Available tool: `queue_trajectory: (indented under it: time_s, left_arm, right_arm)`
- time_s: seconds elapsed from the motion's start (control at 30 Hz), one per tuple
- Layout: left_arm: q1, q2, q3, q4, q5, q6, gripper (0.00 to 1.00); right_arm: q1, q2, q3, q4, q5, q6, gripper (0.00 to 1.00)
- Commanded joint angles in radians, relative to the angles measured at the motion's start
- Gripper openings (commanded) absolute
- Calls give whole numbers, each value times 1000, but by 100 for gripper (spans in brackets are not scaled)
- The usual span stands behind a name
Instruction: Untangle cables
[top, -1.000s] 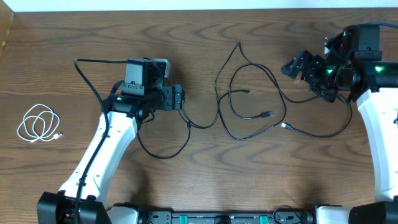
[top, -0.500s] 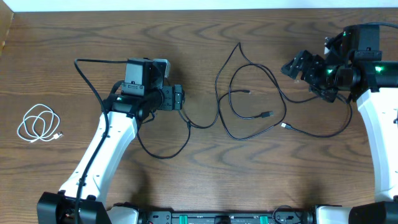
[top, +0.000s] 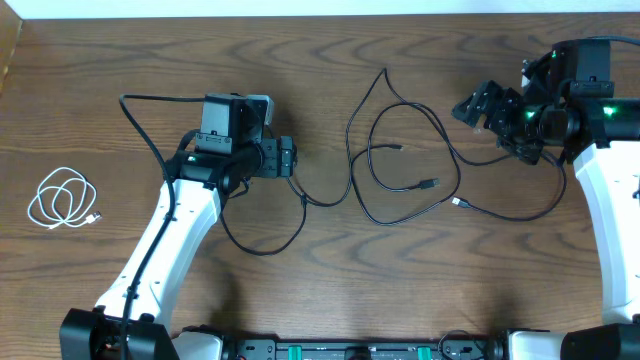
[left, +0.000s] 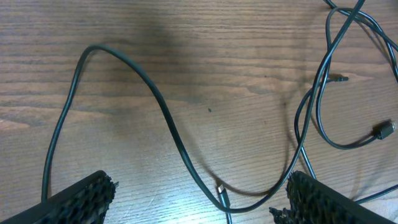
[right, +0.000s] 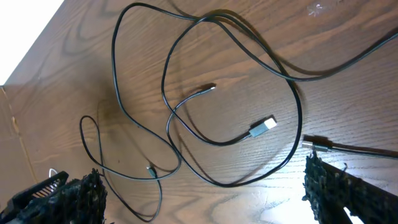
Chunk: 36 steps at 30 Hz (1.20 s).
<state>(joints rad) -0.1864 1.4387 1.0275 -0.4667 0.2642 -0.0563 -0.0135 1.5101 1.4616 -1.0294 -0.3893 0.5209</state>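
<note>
A dark wood-grain table (top: 330, 50) is seen, with a pale strip showing past its far edge. The black cables (top: 400, 170) are sprawled in crossing loops around the middle of the table, and the white cable (top: 62, 198) is coiled near the left edge. The left gripper (left: 200, 186) and right gripper (right: 204, 177) are both spread wide, nothing pinched. The number of black cords can't be made out where they overlap, tbh.
</note>
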Motion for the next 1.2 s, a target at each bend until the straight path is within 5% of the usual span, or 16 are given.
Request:
queue_trajectory:
  time_s: [0.0,0.7,1.17]
  left_arm:
    - [-1,-8,6,-12,5,-6,89]
    - [-1,-8,6,-46,5,-6,89]
    - [-1,-8,6,-45,5,-6,89]
  right_arm:
    - [19,0,6,0,-6,-49,99]
    - [358,165,6,118,136,-151,99]
    - [402,192,6,174,179,-152,99]
